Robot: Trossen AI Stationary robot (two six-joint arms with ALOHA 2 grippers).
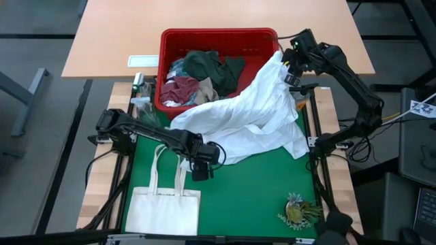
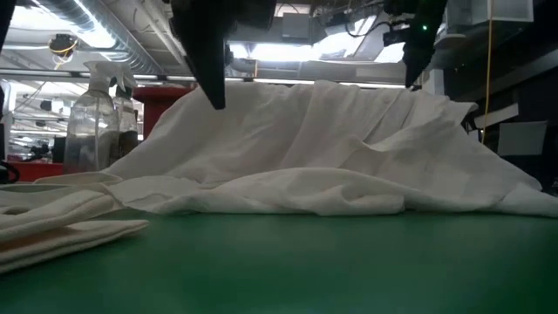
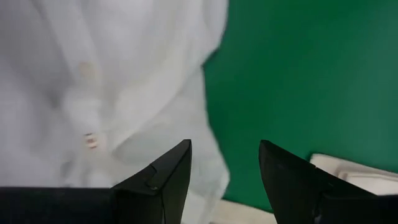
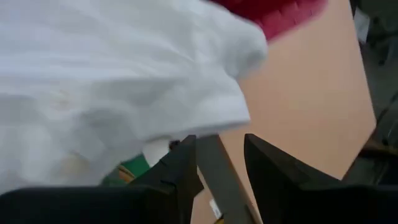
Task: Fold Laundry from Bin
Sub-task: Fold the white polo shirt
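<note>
High view: a crumpled white shirt (image 1: 252, 119) spills from the near-right corner of the red slotted bin (image 1: 218, 35) onto the green mat (image 1: 259, 190), which holds a tote bag and a potted plant nearer than the shirt. Left gripper (image 1: 201, 170) hangs just beside the shirt's near hem, jaws apart, empty. Right gripper (image 1: 291, 73) sits at the bin's right corner, jaws parted, empty. Dark green and maroon clothes (image 1: 201, 75) fill the bin.

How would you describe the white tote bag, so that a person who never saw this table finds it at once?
Start from the green mat that covers the table in front of the red bin. At the mat's near left corner lies the tote bag, flat and squarish. Unlike the big crumpled white shirt spread beside it, it is smooth and has two long handle loops.
</note>
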